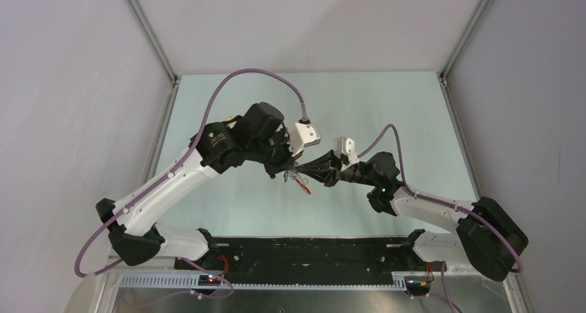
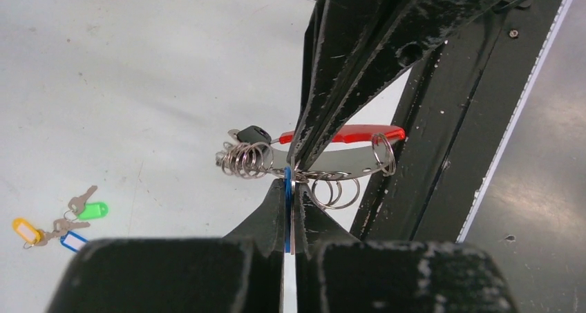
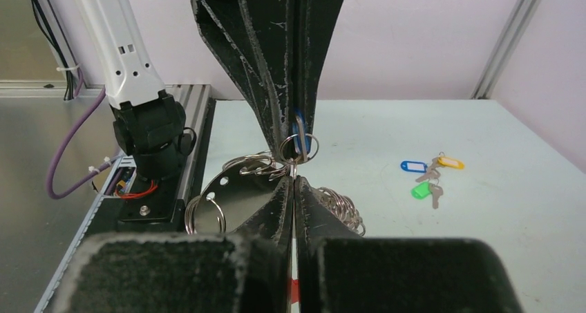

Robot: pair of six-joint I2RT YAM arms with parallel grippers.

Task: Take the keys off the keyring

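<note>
My two grippers meet tip to tip above the middle of the table. My left gripper [image 1: 289,168] [image 2: 290,182] is shut on a blue tag [image 2: 287,188] and a thin silvery key blade from the keys [image 2: 243,157]. My right gripper [image 1: 309,171] [image 3: 292,179] is shut on the keyring's thin metal edge. The keyring [image 2: 335,162] is a curved silvery plate with a bright red strap [image 2: 349,133] and several small rings [image 3: 342,209] hanging from it. In the right wrist view, the left gripper [image 3: 294,141] comes down from above with the blue tag [image 3: 299,130].
A second small cluster with yellow, blue and green tags [image 2: 62,223] [image 3: 430,177] lies loose on the pale table [image 1: 387,106], apart from the grippers. The black base rail [image 1: 304,254] runs along the near edge. Grey walls and metal posts [image 1: 148,30] enclose the table.
</note>
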